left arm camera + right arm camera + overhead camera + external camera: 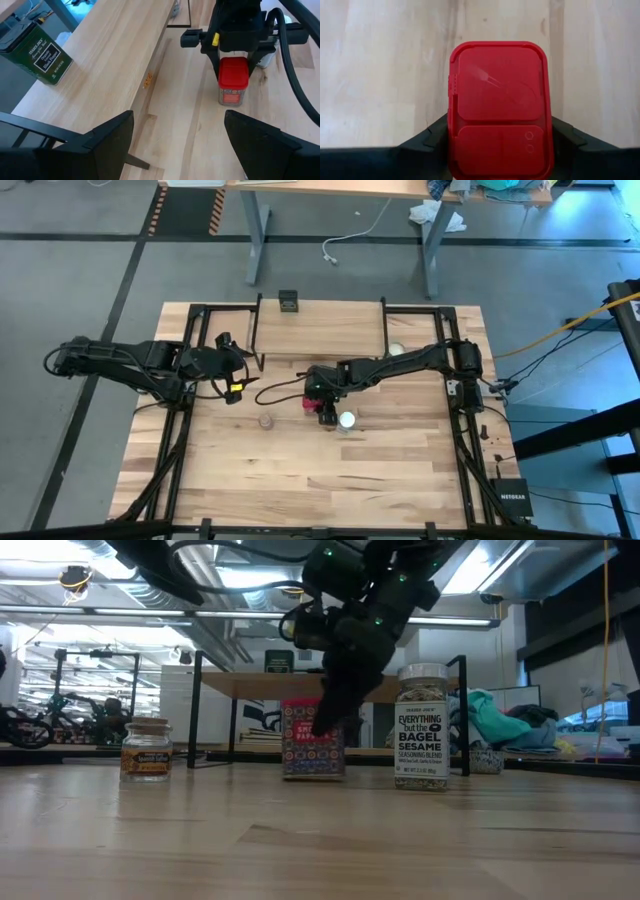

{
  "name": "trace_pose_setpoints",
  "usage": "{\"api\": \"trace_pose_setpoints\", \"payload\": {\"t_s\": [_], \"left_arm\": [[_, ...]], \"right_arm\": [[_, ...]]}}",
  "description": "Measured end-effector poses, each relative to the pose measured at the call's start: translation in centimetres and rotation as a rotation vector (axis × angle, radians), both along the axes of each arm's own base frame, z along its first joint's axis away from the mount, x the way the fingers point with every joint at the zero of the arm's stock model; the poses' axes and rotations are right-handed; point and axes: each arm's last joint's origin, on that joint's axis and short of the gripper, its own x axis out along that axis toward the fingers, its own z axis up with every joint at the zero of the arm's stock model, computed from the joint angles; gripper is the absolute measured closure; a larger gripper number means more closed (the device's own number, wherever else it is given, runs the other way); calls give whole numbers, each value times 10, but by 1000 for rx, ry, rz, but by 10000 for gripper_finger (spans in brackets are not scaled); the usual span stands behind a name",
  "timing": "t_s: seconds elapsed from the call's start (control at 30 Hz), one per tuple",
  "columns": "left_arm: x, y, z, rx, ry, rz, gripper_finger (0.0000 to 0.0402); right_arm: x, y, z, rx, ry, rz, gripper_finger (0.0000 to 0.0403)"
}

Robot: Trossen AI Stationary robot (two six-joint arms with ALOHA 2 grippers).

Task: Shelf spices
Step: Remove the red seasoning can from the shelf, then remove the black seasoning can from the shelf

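While it hung at a tilt over the middle of the table point(400, 470), the right gripper point(499, 145) had its two fingers set either side of the red box point(498, 107), close against the walls just under the lid; whether they were pressing yet could not be told. That box stood upright on the planks, looked light and stiff, with smooth plastic sides that would likely slip unless squeezed across the flat faces below the lid. Just beside it stood the clear jar point(421, 726) with the white lid, probably glass, heavier and breakable, best taken around its body. Further to the left sat the small round jar point(146, 750), squat and easy to knock over. The left gripper point(177, 137) waited near the shelf's left end, fingers spread wide and holding nothing. On the shelf point(320, 330) itself, at the far edge, stood the dark tin point(288, 301), rigid metal, already in place.
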Motion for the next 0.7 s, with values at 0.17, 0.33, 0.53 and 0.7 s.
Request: {"api": "trace_pose_setpoints", "payload": {"t_s": [0.17,0.33,0.53,0.7], "left_arm": [[0,0,0,-6,-1,5,95],[0,0,0,-8,-2,6,95],[0,0,0,-8,-2,6,95],[1,0,1,3,-9,-3,95]], "right_arm": [[4,2,7,61,-15,32,163],[8,2,18,67,-18,36,54],[12,2,35,65,-14,39,29],[19,10,59,58,-50,68,53]]}}
